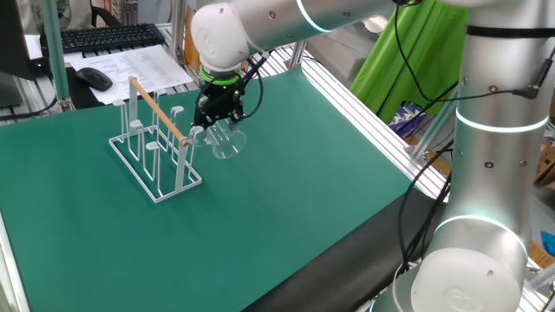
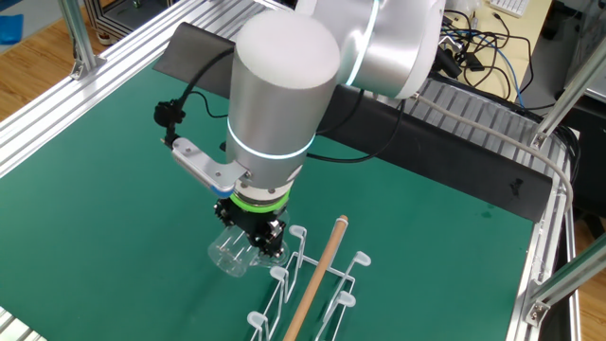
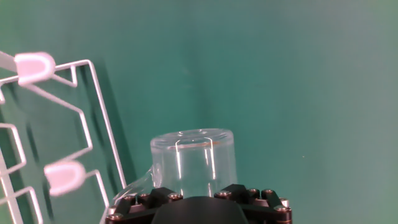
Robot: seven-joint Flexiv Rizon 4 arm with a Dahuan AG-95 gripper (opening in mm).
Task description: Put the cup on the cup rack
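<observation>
The cup [image 1: 225,139] is a clear glass mug held in my gripper [image 1: 218,117], on its side with its mouth pointing away from the hand. It hangs above the green mat just right of the cup rack [image 1: 156,143], a white wire rack with upright pegs and a wooden rod on top. In the other fixed view the cup [image 2: 232,254] is left of the rack [image 2: 312,284], beside its near pegs. In the hand view the cup [image 3: 193,163] sticks out from the gripper [image 3: 196,198], and the rack's peg tips [image 3: 34,65] stand at the left.
A keyboard [image 1: 108,36], a mouse [image 1: 94,78] and papers lie beyond the mat's far left edge. Aluminium frame rails [image 1: 364,113] run along the mat's right side. A black strip [image 2: 426,123] and cables lie at the far edge in the other fixed view.
</observation>
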